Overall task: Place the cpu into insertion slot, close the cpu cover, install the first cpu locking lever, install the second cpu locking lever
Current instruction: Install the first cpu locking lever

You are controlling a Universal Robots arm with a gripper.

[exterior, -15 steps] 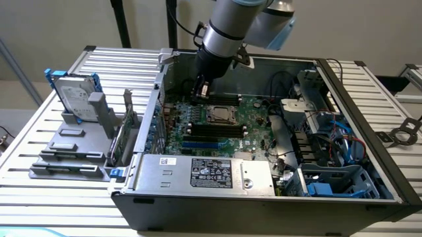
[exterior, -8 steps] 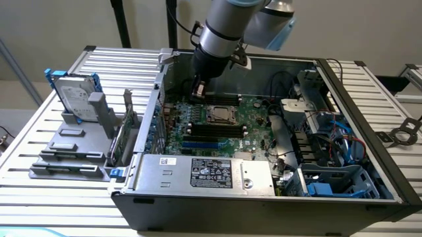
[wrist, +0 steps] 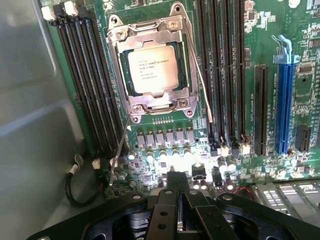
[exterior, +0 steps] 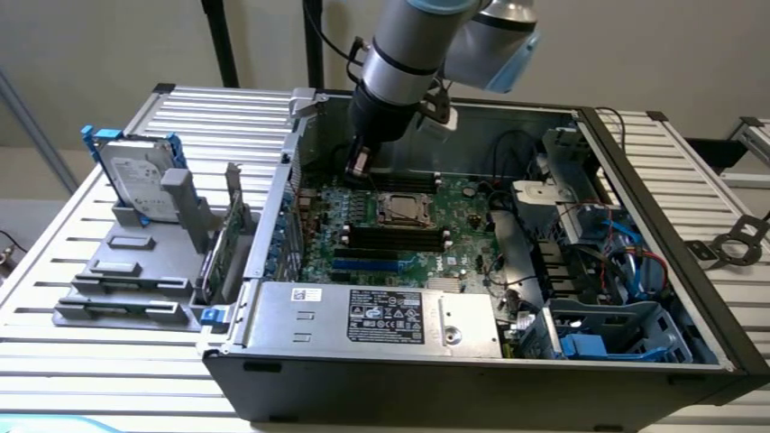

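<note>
The cpu (wrist: 150,68) lies flat in its socket, its silvery top showing through the cpu cover (wrist: 159,102), a thin silver frame lying down around it. Two thin wire locking levers stick out past the socket: one (wrist: 120,150) slants off one corner toward the board's edge, the other (wrist: 202,82) runs along the opposite side. My gripper (wrist: 179,181) is shut with nothing between its fingers, hovering over the small capacitors a short way from the socket. In the exterior view the gripper (exterior: 359,168) hangs just at the exterior view's left of the socket (exterior: 403,209).
Black memory slots (wrist: 87,85) flank the socket on both sides and a blue card slot (wrist: 284,95) lies further off. The case's grey wall (wrist: 35,125) is close by. A silver labelled box (exterior: 373,316) sits at the case front; a hard drive (exterior: 135,176) stands outside.
</note>
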